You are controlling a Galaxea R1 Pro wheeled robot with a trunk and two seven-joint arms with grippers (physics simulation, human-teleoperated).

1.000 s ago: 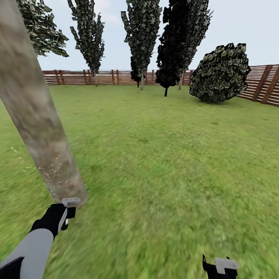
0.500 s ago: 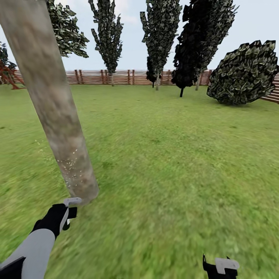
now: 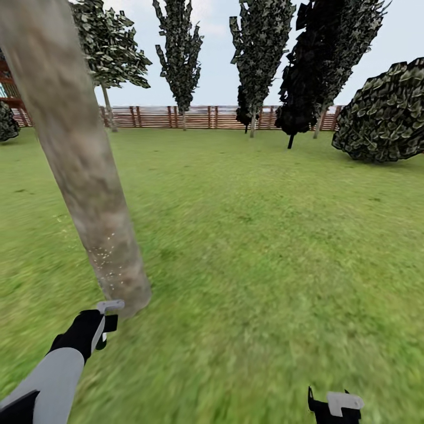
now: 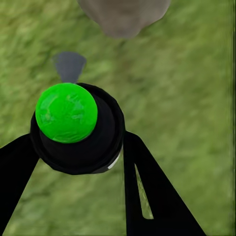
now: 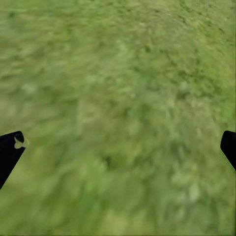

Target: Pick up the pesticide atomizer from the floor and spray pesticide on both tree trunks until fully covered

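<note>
So the left gripper (image 3: 100,330) has its two black fingers (image 4: 147,196) clamped on either side of the pesticide atomizer (image 4: 76,128), a black round body with a bright green cap and a small grey nozzle sticking out toward the tree trunk (image 3: 82,171). In the head view the left gripper's pale grey part (image 3: 109,305) sits right at the foot of that trunk, nearly touching it. The trunk is mottled beige-grey, leaning across the left of the view, with a sprinkle of tiny pale specks low down on it.

The right gripper (image 3: 334,406) is down at the bottom edge over the lawn (image 3: 265,247); its fingertips (image 5: 10,152) are spread wide with nothing but grass between them.

Further back there's a brown slatted fence (image 3: 194,116), a few tall narrow trees (image 3: 259,53) and a big round shrub (image 3: 388,118) on the right
</note>
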